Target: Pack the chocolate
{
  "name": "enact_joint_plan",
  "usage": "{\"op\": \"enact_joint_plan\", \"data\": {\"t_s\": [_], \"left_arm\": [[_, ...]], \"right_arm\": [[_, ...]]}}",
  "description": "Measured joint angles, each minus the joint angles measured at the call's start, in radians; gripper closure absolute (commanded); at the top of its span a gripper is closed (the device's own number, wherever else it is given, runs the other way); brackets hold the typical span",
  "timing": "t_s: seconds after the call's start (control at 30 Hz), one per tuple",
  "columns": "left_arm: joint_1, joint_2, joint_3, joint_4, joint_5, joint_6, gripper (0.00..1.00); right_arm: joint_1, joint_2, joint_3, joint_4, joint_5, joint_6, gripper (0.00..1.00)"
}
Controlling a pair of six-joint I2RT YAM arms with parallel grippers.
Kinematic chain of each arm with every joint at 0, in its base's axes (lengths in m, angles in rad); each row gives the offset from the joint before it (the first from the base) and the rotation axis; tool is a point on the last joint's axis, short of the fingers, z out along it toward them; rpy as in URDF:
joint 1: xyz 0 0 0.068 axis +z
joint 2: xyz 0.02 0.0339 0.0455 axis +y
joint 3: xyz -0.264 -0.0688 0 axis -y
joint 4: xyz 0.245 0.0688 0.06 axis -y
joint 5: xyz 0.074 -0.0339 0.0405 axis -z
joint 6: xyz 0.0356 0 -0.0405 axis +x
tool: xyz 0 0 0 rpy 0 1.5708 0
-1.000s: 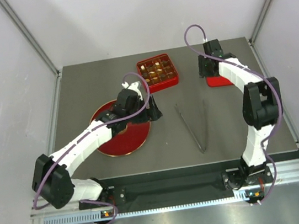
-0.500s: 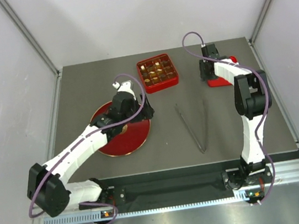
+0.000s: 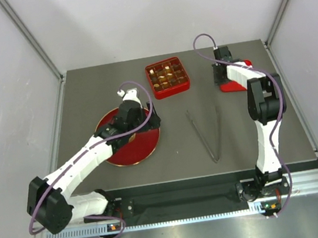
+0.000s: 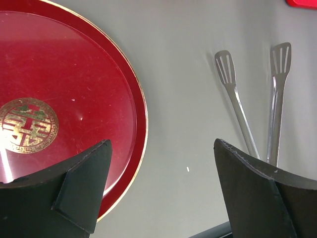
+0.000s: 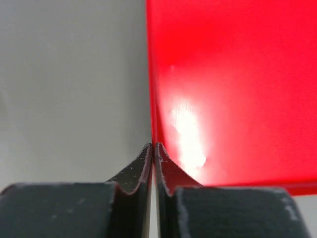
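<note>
Your right gripper [image 5: 153, 146] has moved in and pinched shut on the red lid [image 5: 237, 74] while your left gripper [image 4: 162, 148] hangs open over the plate [image 4: 74, 59]; the chocolate [image 3: 166, 76] sits in the red box [image 3: 173, 91], so only lidding seems left.

The grey table [image 3: 84, 94] carries a round red plate [image 3: 137, 150] with a gold emblem [image 4: 27, 124] at its centre, splayed metal tongs [image 3: 203, 139] lying to its right, and a flat red piece [image 3: 234, 87] toward the far right corner.
</note>
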Motion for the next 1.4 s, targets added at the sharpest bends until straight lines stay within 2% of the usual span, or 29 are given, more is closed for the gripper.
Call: {"op": "enact_joint_plan", "data": {"t_s": [0.27, 0.47, 0.7, 0.87, 1.17, 1.4], "left_arm": [[0.029, -0.028, 0.002, -0.018, 0.000, 0.000, 0.11], [0.099, -0.034, 0.009, -0.024, 0.069, -0.009, 0.12], [0.227, -0.032, 0.037, -0.006, 0.263, -0.055, 0.14], [0.288, -0.002, 0.064, 0.066, 0.399, -0.100, 0.15], [0.329, 0.116, 0.048, 0.296, 0.612, -0.230, 0.16], [0.360, 0.144, 0.017, 0.340, 0.642, -0.289, 0.16]], "right_arm": [[0.000, -0.027, 0.042, -0.054, -0.050, -0.008, 1.00], [0.001, -0.190, 0.042, -0.121, -0.129, 0.002, 1.00], [0.032, -0.464, 0.025, -0.127, -0.294, 0.056, 1.00], [0.092, -0.583, -0.010, -0.116, -0.398, 0.110, 1.00], [0.204, -0.640, -0.101, -0.041, -0.532, 0.251, 1.00], [0.296, -0.651, -0.235, 0.048, -0.568, 0.334, 1.00]]}}
